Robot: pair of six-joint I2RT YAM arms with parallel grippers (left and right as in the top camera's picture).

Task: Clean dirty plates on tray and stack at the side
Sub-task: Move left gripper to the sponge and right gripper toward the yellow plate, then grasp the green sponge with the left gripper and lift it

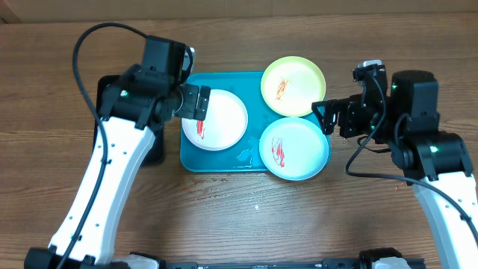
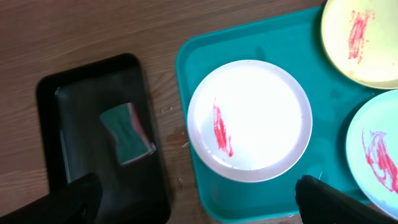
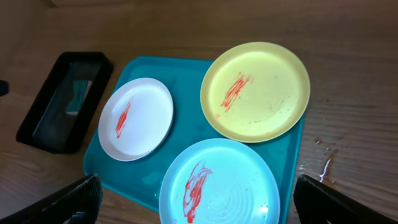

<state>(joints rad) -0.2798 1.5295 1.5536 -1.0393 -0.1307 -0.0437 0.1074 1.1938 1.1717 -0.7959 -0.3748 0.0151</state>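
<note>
Currently I count three plates on one teal tray (image 1: 224, 161). The white plate (image 1: 220, 119) lies at its left. The yellow-green plate (image 1: 293, 86) overhangs the upper right corner and the mint plate (image 1: 295, 149) the lower right corner. Each carries one red smear. One black tray (image 2: 46, 87), left of the teal one, holds one sponge (image 2: 127, 134). Two hands, both released and empty: left hand (image 1: 198, 102) over the white plate's edge, right hand (image 1: 326, 116) beside the plates, above the worktop (image 1: 239, 217).
</note>
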